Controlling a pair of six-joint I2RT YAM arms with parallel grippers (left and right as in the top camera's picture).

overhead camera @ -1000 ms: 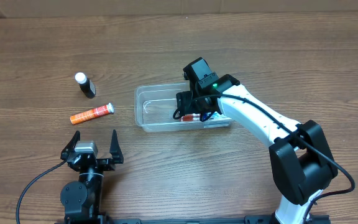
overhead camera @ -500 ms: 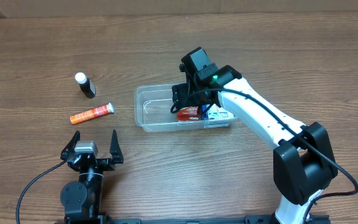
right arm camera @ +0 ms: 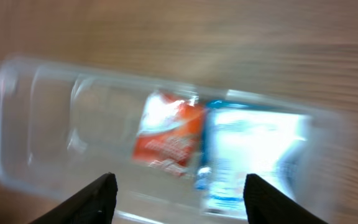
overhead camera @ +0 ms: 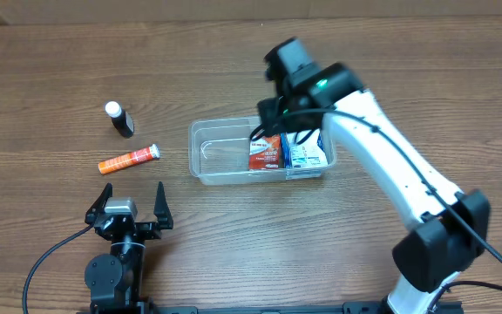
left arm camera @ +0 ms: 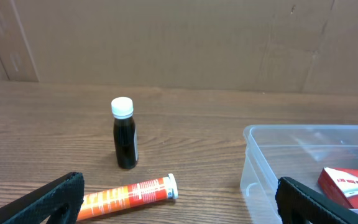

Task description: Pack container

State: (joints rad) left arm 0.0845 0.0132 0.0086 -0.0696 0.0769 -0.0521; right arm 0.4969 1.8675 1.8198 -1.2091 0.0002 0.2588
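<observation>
Brown wood covers the table [overhead camera: 59,70], and the container [overhead camera: 197,153] sits near the middle of it. Two things lie in its right half: a red box [overhead camera: 266,153] and a blue and white box [overhead camera: 305,155], side by side. Its left half is bare. The right end effector [right arm camera: 179,180] hovers above the boxes with its fingers wide apart and nothing in them. The left end effector [overhead camera: 133,187] rests near the robot's edge of the table, wide apart too and holding nothing. An orange tube [overhead camera: 129,159] and a small dark bottle [overhead camera: 122,121] sit on the table, left of the container. I think one of them should go in next. The tube is round and may roll, so grab it across the middle and squeeze gently. Lift it over the rim, then lay it down in the bare half.
</observation>
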